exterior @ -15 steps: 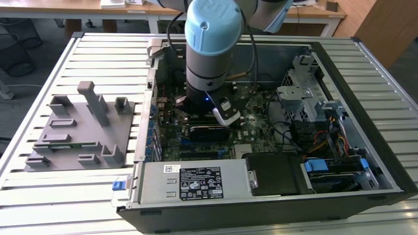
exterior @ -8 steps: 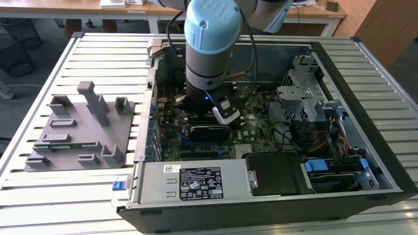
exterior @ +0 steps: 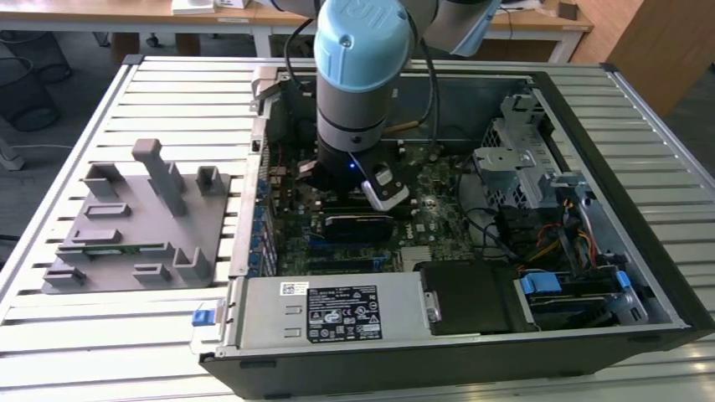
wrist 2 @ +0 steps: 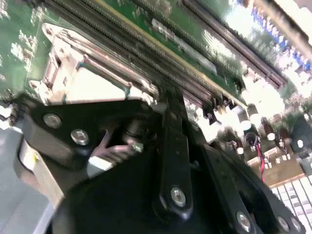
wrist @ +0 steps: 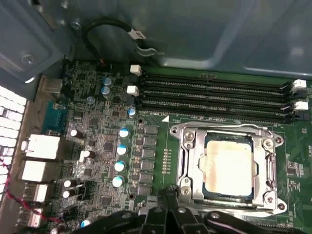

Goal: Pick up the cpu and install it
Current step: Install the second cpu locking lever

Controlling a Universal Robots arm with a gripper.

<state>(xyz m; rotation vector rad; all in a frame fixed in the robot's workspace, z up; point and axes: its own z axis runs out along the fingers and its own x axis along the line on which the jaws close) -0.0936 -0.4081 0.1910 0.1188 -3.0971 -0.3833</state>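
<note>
The cpu (wrist: 229, 163), a square chip with a silver lid, lies flat in the metal socket frame (wrist: 183, 146) on the green motherboard (wrist: 97, 146). In the second wrist view it shows as a bright square (wrist 2: 95, 90) just beyond the black fingers. My gripper (wrist: 168, 197) hangs over the board at the socket's edge, beside the chip and not on it. Its fingertips meet with nothing between them. In the exterior view the arm reaches down into the open computer case, with the gripper (exterior: 330, 180) low over the board.
A grey fixture plate (exterior: 123, 226) with upright blocks lies outside the case at the exterior view's left. Memory slots (wrist: 214, 95) run beside the socket. The power supply (exterior: 324, 310), a drive cage (exterior: 525, 167) and cables (exterior: 547, 243) crowd the case.
</note>
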